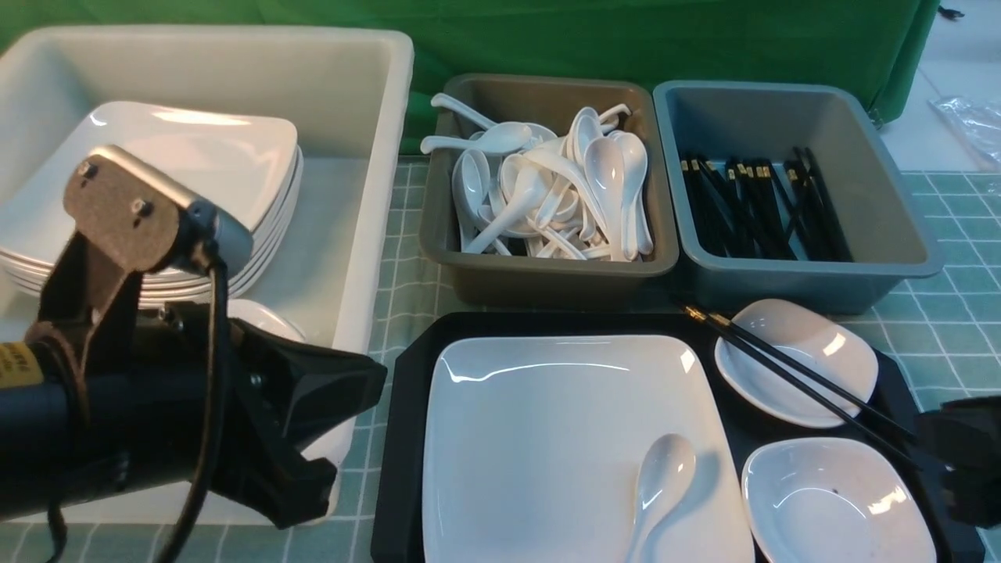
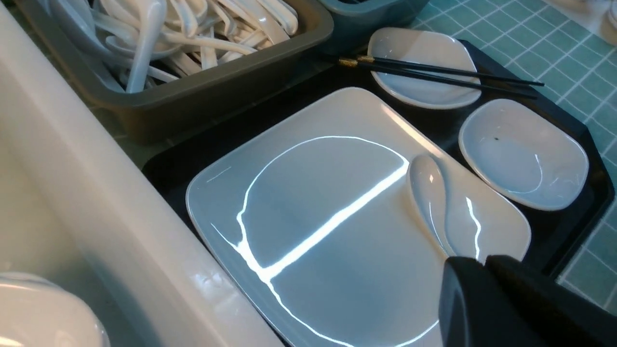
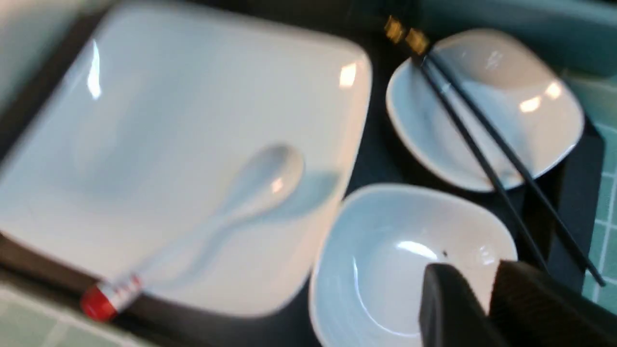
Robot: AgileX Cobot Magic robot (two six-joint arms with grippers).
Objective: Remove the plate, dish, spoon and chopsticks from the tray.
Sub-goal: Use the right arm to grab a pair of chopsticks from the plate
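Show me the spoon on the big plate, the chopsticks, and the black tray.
spoon (image 1: 665,469): front view, on its bowl.
chopsticks (image 2: 434,69): left wrist view, midway along one shaft.
tray (image 1: 403,453): front view, on its bare left rim.

I'm taking 12 o'clock as straight away from me. The air over the plate (image 1: 547,438) is open, and only the spoon (image 1: 661,477) lies on it, toward 5. At 9 the white tub (image 1: 367,195) stands just beside the tray (image 1: 403,438), leaving a thin slot. At 12 the spoon bin (image 1: 547,274) and chopstick bin (image 1: 782,285) crowd the far rim. At 3 the far small dish (image 1: 813,344) and near small dish (image 1: 829,500) fill the strip, with the chopsticks (image 1: 790,371) bridging the far one. Beyond that I see bare tablecloth (image 1: 954,336).
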